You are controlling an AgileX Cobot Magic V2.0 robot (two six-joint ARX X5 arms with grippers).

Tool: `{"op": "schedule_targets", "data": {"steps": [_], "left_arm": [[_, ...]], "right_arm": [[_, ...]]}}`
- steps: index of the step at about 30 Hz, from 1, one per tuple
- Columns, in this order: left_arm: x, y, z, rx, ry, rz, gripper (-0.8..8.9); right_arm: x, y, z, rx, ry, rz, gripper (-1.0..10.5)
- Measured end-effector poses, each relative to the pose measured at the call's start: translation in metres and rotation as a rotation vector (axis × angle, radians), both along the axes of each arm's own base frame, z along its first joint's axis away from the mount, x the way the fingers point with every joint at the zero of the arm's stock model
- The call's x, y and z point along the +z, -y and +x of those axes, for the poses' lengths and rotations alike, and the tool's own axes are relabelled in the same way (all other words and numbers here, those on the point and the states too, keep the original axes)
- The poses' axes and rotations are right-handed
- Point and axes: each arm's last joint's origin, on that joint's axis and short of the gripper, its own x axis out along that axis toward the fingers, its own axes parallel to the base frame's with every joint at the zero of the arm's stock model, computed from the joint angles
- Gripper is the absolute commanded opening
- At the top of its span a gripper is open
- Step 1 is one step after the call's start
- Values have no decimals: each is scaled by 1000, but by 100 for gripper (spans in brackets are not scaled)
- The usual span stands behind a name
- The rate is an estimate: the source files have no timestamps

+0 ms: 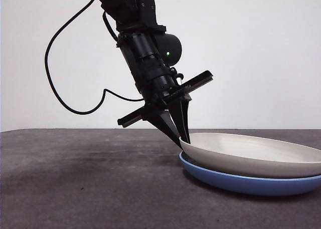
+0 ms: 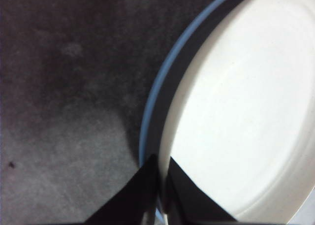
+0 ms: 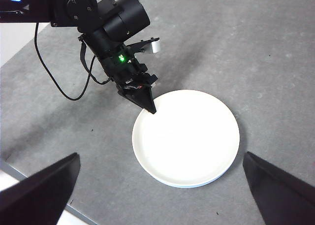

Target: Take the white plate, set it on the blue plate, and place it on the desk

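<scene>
The white plate (image 1: 251, 154) lies on the blue plate (image 1: 241, 183), its left edge raised a little, on the desk (image 1: 75, 179). My left gripper (image 1: 184, 140) comes down from the upper left and is shut on the white plate's left rim. In the left wrist view the jaws of the left gripper (image 2: 162, 161) pinch the rim of the white plate (image 2: 236, 112), with the blue plate's rim (image 2: 150, 102) showing beside it. My right gripper (image 3: 161, 156) is open and empty, high above the white plate (image 3: 187, 136).
A black cable (image 1: 65, 98) hangs from the left arm over the left part of the desk. The desk's near edge (image 3: 29, 178) cuts across the lower left corner of the right wrist view. Only a sliver of the blue plate (image 3: 197, 186) shows there.
</scene>
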Motion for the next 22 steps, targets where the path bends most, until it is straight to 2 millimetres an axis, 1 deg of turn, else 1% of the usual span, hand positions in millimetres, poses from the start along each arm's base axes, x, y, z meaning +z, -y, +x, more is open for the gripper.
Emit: {"op": "schedule_targets", "data": {"steps": [3, 10, 14, 17, 22], "left_arm": [[0, 0, 0, -1, 1, 0, 52], [1, 2, 0, -7, 1, -15, 308], [2, 4, -1, -20, -16, -48, 405], [2, 4, -2, -27, -30, -71, 442], [8, 6, -1, -30, -30, -84, 443]], "right_arm": [[0, 0, 0, 0, 0, 0, 665], [0, 0, 0, 0, 0, 0, 665], [0, 0, 0, 0, 0, 0, 665], [0, 0, 0, 0, 0, 0, 665], [0, 0, 0, 0, 0, 0, 665]]}}
